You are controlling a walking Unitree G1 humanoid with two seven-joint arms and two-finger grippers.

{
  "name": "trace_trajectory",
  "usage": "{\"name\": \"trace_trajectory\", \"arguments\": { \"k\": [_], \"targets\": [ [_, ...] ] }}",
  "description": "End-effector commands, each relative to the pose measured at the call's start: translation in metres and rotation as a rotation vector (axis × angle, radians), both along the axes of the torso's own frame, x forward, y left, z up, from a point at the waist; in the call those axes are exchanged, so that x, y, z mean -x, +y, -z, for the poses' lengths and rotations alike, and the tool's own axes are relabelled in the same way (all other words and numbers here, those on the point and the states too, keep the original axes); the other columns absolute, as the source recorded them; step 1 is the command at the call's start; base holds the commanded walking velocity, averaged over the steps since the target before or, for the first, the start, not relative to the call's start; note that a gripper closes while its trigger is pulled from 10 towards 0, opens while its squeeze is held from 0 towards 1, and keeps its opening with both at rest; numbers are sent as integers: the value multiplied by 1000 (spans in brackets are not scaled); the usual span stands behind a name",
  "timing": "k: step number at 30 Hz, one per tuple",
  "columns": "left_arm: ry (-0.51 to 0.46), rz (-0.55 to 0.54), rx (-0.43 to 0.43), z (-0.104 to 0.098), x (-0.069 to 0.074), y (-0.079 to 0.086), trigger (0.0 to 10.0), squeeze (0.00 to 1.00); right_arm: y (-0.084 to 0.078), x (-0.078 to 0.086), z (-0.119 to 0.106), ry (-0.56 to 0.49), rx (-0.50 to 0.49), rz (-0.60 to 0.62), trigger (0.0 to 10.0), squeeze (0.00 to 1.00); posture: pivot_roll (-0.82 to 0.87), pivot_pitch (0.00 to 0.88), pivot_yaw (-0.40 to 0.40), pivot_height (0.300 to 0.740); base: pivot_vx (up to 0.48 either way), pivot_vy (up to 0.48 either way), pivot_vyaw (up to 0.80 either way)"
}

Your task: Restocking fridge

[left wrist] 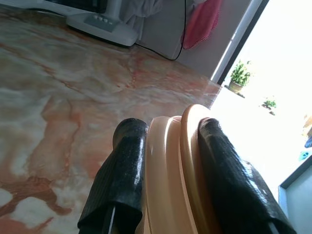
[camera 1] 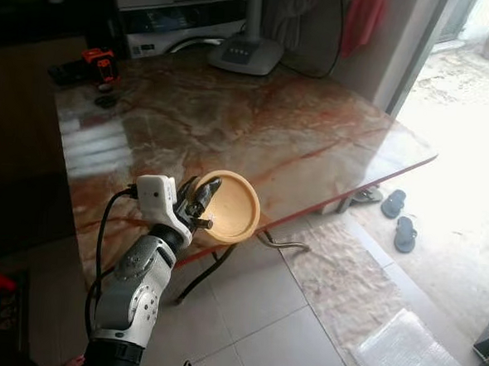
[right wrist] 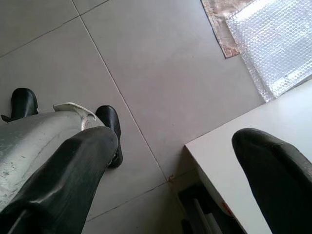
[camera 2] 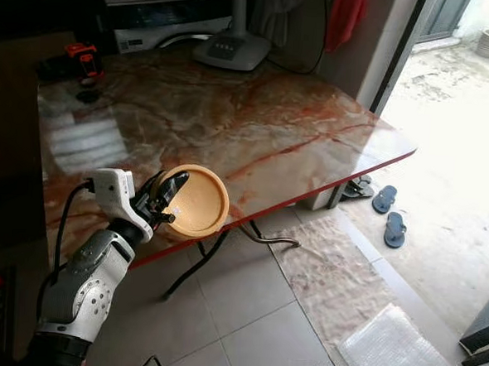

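Most of the marble worktop point(camera 1: 256, 126) lies bare before you, so an end effector can pass over its middle and near edge unhindered. Obstacles crowd only the far side: a fan base point(camera 1: 246, 52) at the back edge, boxes point(camera 1: 176, 17) behind it, and a small black-and-orange tool point(camera 1: 98, 64) at the far left corner. The left end effector point(camera 1: 200, 203) holds a bowl point(camera 1: 233, 205) on edge over the near rim, taking up that spot. On the tiled floor point(camera 1: 261, 317) to your right lie a mat point(camera 1: 346, 280), bubble wrap point(camera 1: 409, 351) and sandals point(camera 1: 398, 217).
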State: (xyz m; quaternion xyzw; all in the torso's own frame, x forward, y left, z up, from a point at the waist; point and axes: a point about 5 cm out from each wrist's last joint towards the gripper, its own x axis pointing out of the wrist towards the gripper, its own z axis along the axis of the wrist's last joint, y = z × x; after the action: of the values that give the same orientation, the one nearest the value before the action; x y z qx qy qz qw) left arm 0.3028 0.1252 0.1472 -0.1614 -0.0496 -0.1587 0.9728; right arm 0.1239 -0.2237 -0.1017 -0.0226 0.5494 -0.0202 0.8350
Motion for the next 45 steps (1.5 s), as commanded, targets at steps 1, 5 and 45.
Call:
{"name": "trace_trajectory", "arguments": {
  "k": [1, 5, 45],
  "targets": [
    [-20, 3, -15, -3, 0, -1, 10000, 0, 0, 3, 1, 11, 1, -3, 10000, 0, -102, 38, -2, 740, 0, -259, -800],
    [-16, 5, -7, -3, -1, -1, 10000, 0, 0, 3, 1, 10, 1, -3, 10000, 0, -103, 38, -3, 740, 0, -65, -800],
    [-32, 20, -19, -4, -1, -4, 10000, 0, 0, 3, 1, 14, -2, -8, 10000, 0, -101, 38, -5, 740, 0, 0, -800]
  ]
}}
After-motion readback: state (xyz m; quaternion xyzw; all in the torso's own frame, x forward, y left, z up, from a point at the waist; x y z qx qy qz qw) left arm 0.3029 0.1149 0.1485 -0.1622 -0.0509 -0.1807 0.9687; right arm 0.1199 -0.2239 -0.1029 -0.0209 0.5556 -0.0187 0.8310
